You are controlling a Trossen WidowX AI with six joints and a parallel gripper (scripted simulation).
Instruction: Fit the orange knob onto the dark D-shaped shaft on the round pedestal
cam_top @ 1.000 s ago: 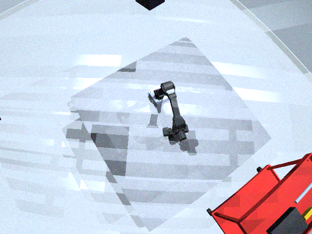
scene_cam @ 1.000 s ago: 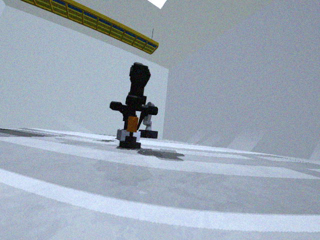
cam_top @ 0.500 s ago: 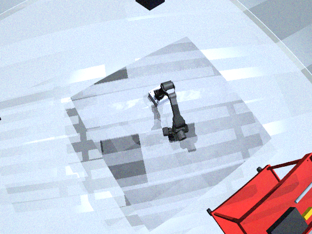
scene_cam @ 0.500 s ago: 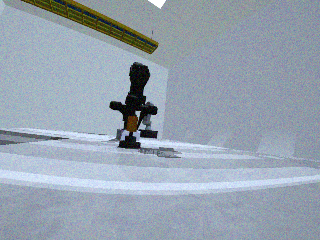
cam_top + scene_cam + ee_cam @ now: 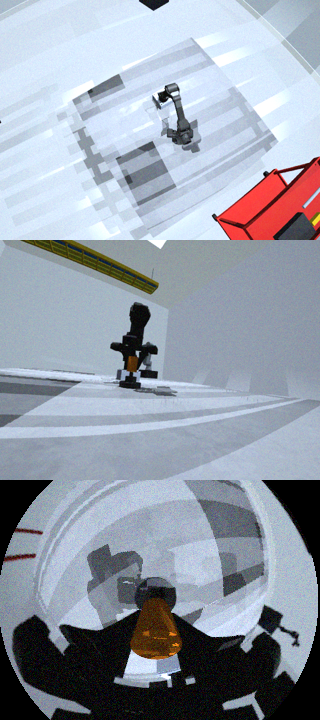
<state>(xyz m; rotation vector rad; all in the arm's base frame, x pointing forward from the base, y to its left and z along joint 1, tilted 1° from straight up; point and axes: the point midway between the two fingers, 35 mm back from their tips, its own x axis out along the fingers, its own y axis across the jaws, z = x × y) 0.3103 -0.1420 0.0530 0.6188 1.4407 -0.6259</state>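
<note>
The orange knob [image 5: 132, 364] [image 5: 156, 637] is upright between the fingers of my gripper [image 5: 132, 360] [image 5: 155, 614], which is shut on it. The round dark pedestal [image 5: 129, 384] [image 5: 144, 586] is directly below the knob. A short length of the dark shaft [image 5: 131, 374] shows between the knob's underside and the pedestal, so the knob is raised off it. Whether the shaft's tip is inside the hole cannot be told, and neither flat side shows. In the top view the arm hides knob and pedestal.
A pale block [image 5: 162, 104] [image 5: 126, 374] is close by the gripper, behind the pedestal in the exterior view. A dark block [image 5: 148, 374] with a grey upright part is to the right there. A red cart [image 5: 249, 200] stands at lower right in the top view.
</note>
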